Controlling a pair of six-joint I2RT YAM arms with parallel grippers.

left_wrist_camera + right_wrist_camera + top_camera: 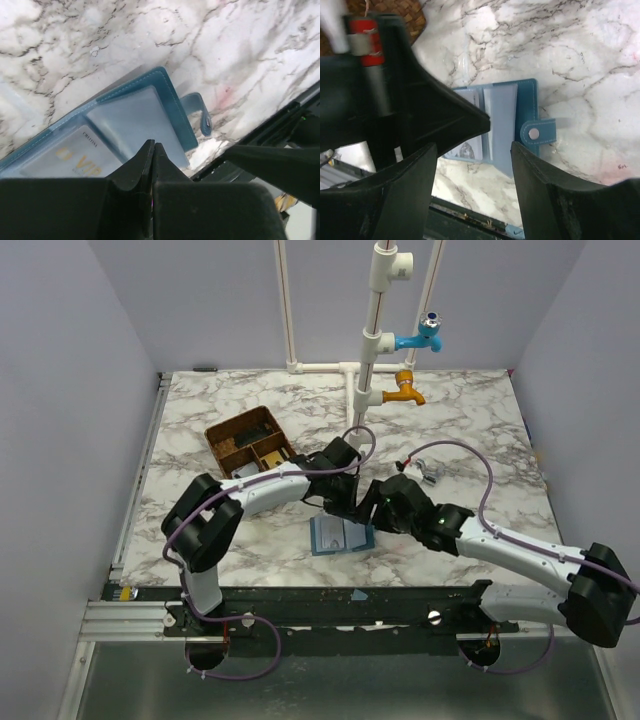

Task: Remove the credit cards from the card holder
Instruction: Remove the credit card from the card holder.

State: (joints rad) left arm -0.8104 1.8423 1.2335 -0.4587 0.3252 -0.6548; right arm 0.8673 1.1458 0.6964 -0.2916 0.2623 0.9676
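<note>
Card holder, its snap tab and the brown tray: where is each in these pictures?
card holder (502, 117), right wrist view, on its clear inner pocket.
snap tab (534, 133), right wrist view, on the metal stud.
brown tray (233, 420), top external view, on its far-left rim.

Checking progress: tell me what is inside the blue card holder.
A pale card with gold VIP lettering sits in one clear pocket of the blue card holder; the next pocket looks empty. Black left fingers hide the lower part.

Pale lilac walls (60, 390) enclose a white marble-patterned table (480, 420).
</note>
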